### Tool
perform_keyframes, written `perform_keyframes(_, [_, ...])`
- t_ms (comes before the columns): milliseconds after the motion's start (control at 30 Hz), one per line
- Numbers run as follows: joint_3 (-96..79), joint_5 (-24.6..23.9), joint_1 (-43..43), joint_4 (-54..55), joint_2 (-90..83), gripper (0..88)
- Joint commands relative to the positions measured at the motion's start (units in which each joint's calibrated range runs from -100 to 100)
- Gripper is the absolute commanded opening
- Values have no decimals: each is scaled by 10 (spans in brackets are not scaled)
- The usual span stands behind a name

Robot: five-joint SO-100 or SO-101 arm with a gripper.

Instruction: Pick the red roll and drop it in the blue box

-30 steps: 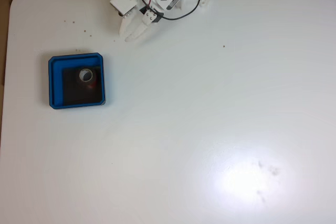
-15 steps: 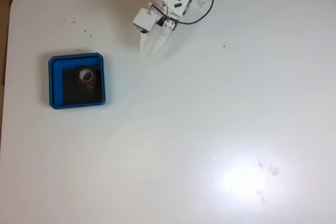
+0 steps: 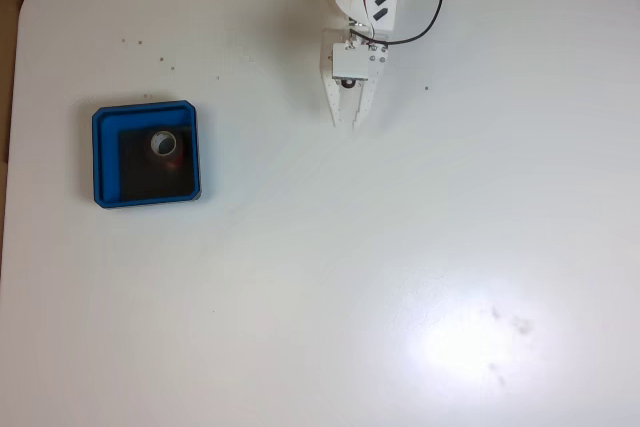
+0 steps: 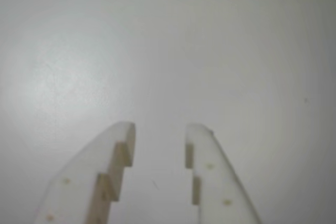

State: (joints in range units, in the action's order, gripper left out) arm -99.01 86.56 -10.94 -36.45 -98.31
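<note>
The red roll [image 3: 164, 146] lies inside the blue box [image 3: 146, 108] at the left of the table in the fixed view, its pale core facing up on the black floor. My white gripper [image 3: 348, 123] hangs at top centre, far to the right of the box, fingertips pointing toward the table's middle. In the wrist view the gripper [image 4: 160, 129] is open, and between its two pale fingers [image 4: 110, 166] I see nothing but bare white table.
The white table [image 3: 400, 247] has a bright glare patch at lower right and a few small dark specks. The arm's base and black and red wires [image 3: 420, 7] sit at the top edge. A rounded table corner lies at top left.
The arm has swung rightward, away from the box side to top centre, and the gripper now points straight down the picture. The roll and box have not moved.
</note>
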Motion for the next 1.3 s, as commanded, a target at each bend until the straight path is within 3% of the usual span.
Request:
perform_keyframes(0, [-7,1,24,5,-7,91])
perform_keyframes(267, [-7,1,63,5,-7,91])
perform_keyframes(600, [-7,1,62,5,-6,76])
perform_keyframes(833, [-7,1,60,5,-1,14])
perform_keyframes(1267, [-7,0,58,5,-2,13])
